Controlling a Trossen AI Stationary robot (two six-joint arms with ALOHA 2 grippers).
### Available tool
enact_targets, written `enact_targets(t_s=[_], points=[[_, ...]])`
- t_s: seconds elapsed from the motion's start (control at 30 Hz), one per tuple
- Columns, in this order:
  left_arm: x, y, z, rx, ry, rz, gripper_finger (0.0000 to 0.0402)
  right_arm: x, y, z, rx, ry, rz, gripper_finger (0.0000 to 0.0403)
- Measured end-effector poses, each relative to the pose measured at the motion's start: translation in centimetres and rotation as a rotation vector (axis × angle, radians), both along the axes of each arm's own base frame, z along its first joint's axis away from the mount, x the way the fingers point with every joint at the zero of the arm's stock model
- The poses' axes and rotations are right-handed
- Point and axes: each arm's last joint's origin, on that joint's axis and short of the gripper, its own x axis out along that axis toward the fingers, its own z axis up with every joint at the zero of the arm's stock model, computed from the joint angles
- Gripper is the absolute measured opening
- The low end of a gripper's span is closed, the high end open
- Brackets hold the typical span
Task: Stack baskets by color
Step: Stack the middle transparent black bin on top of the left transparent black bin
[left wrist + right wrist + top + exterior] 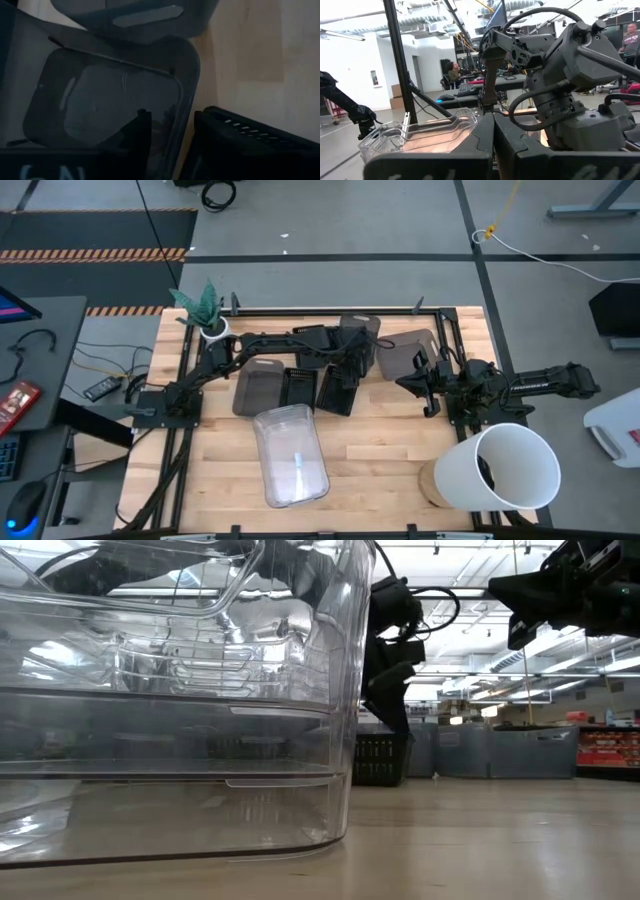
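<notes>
Dark-grey basket (355,340) upper centre of worktop (380,450), under left hand (350,365) spread over its rim, likely to lift for stacking | clear basket (290,455) lower centre | right hand (425,385) closed, empty, waiting right.

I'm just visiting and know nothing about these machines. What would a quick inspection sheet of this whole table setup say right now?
Surface: wooden table, bare at the near middle.
Job's things: clear bin near the front; dark-grey bins and; black slotted trays and between them.
Clutter: white bucket upright at the front right corner; potted plant at the back left.
Pincers: left pincer over the slotted trays, jaws apart, grip on a tray not clear; right pincer shut, holding nothing, beside a grey bin.
Cables: yellow-and-white cable on the floor behind.
Surroundings: desk with keyboard and mouse at left.
</notes>
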Motion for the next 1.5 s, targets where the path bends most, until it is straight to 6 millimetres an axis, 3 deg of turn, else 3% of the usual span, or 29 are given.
enact_targets(t_s=[0.2, 0.43, 0.67, 0.93, 1.13, 1.3, 1.5], points=[[0.0, 0.0, -0.9, 0.015, 0.039, 0.011, 0.0107, 0.0, 0.0, 0.0, 0.0, 0.0, 0.0, 0.001], [0.0, -0.2, -1.1, 0.021, 0.051, 0.011, 0.0014, 0.0, 0.0, 0.0, 0.0, 0.0, 0.0, 0.001], [-0.1, -1.5, -0.4, 0.124, 0.09, -0.008, 0.0006, 0.0, 0.0, 0.0, 0.0, 0.0, 0.0, 0.001], [-0.7, -3.1, 2.7, 0.195, 0.064, -0.007, 0.0003, 0.0, 0.0, 0.0, 0.0, -0.002, 0.0, 0.001], [-2.1, -3.5, 6.5, 0.191, 0.013, 0.039, 0.0002, 0.0, 0.0, 0.1, 0.0, -0.008, 0.0, 0.001], [-4.0, -5.4, 10.4, 0.18, -0.032, 0.026, 0.0002, 0.0, 0.0, 0.1, 0.0, -0.009, 0.0, 0.001], [-8.0, -8.5, 14.5, 0.117, 0.01, 0.044, 0.0002, 0.0, 0.0, 0.1, 0.0, -0.008, 0.0, 0.001]])
